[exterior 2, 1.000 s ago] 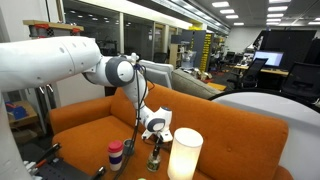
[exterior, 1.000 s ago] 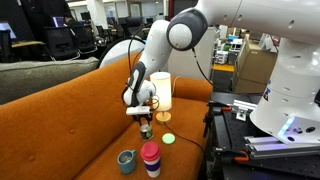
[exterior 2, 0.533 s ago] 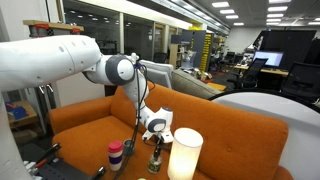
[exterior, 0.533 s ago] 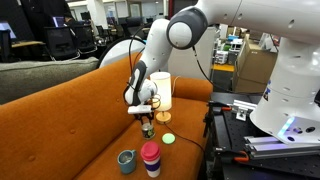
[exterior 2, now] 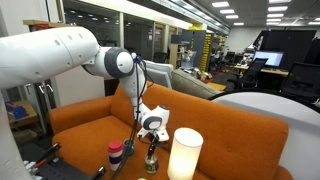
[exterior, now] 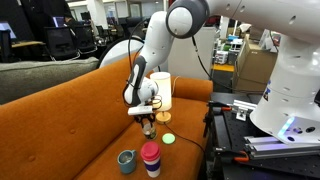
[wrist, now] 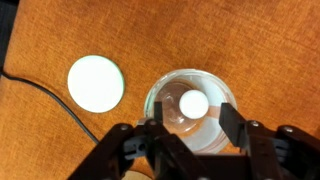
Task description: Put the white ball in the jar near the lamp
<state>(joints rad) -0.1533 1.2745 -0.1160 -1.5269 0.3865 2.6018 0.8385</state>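
In the wrist view the white ball (wrist: 193, 103) lies inside the small see-through jar (wrist: 160, 95), which stands on the orange sofa seat. My gripper (wrist: 190, 125) reaches into the jar's mouth, open and empty, with both fingertips inside the rim. In both exterior views the gripper (exterior: 147, 121) (exterior 2: 152, 138) points straight down over the jar (exterior: 149, 132) (exterior 2: 152, 164). The glowing white lamp (exterior: 161, 92) (exterior 2: 184, 155) stands close beside it.
A round pale green disc (wrist: 95, 82) (exterior: 168, 138) lies on the seat next to the jar. A black cable (wrist: 50, 95) runs past it. A teal mug (exterior: 126, 160) and pink-red stacked cups (exterior: 151, 158) (exterior 2: 116, 153) stand nearer the seat's front. The sofa back rises behind.
The arm's elbow has risen and the gripper has lifted slightly. The jar has shifted slightly; the other things have not moved.
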